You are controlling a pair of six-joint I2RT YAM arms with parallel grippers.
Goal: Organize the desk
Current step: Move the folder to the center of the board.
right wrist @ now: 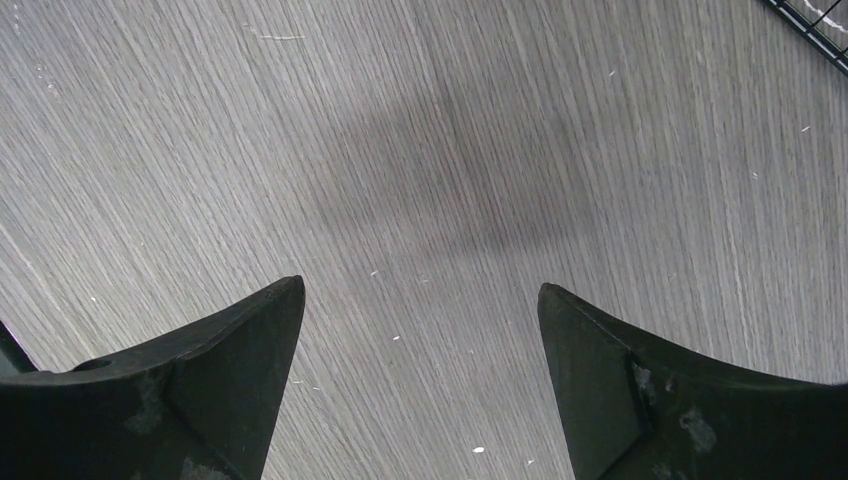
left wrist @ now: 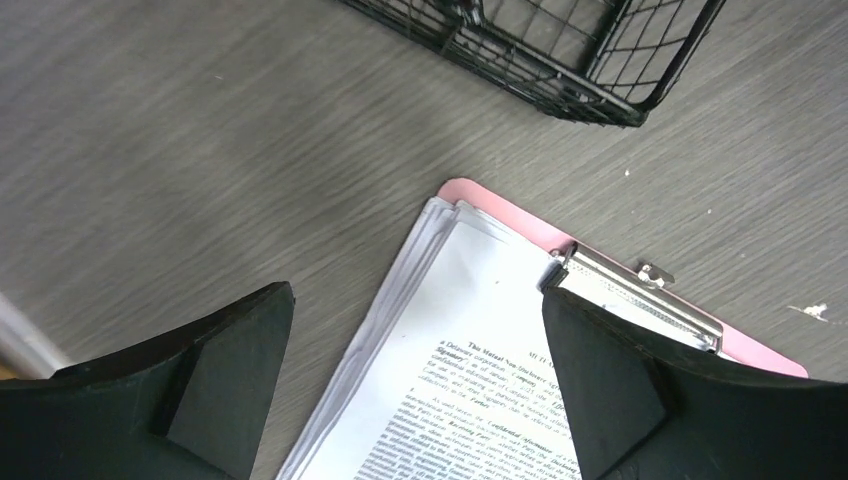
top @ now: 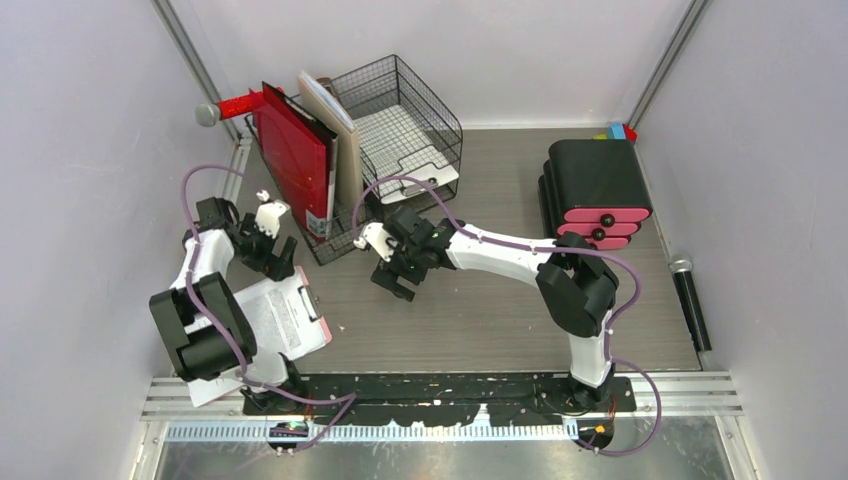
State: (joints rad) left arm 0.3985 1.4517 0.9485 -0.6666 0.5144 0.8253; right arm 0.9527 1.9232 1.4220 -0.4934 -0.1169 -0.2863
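- Spanning the whole floor of the booth, the desk (top: 480,320) lies flat beneath both arms. Walls close it on the left, back and right, and a metal rail runs along its near edge.
- Open room: a bare strip of desk across the middle and front right, between rack, drawer unit and rail.
- Wire-mesh tray rack (top: 410,110) stands at back centre-left, with a red folder (top: 295,160) upright at its left side.
- Black drawer unit (top: 595,185) with pink fronts sits at back right, close to the right wall.
- Pink clipboard (top: 300,310) with printed sheets lies flat at front left, clip end toward the rack, near end hidden under the left arm.
- Left gripper (left wrist: 418,300) hangs over the clipboard's clip end, jaws wide apart, nothing between them. Desk surface shows beside and beyond it.
- Right gripper (right wrist: 420,290) hangs over bare desk just in front of the rack's near corner, jaws spread and empty. Only wood grain and a shadow lie below.
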